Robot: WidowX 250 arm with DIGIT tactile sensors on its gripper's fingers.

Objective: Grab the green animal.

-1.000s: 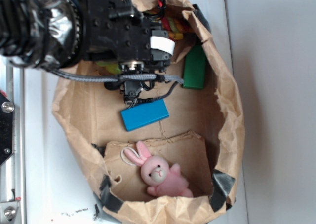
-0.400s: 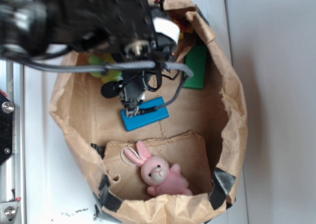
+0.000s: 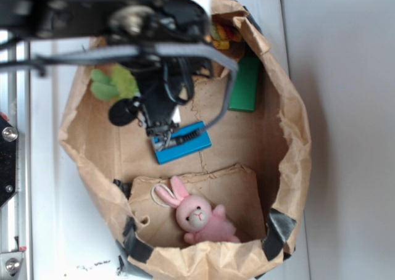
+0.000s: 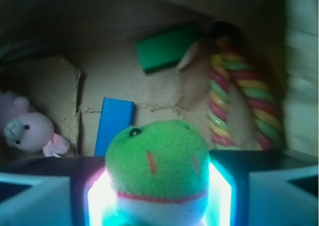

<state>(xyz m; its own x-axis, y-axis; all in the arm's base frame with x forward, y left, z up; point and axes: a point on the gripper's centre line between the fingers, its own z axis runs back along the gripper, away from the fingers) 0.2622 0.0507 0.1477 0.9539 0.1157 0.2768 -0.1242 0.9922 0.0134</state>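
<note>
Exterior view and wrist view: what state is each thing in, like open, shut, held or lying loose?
Gripper: shut on the green toy.
Fuzzy lime-green plush animal: held in the gripper.
Brown paper bag: open at the top.
Pink plush bunny: lying loose, face up.
Flat blue rectangular block: lying flat.
Flat dark-green rectangular block: lying loose by the bag's wall.

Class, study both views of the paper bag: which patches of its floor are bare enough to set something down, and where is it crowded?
Bare cardboard lies between the blue block and green block, and right of the blue block toward the paper bag wall. The cardboard flap above the pink bunny is free too. Crowded: the top end, with the gripper, green animal and striped rope.
</note>
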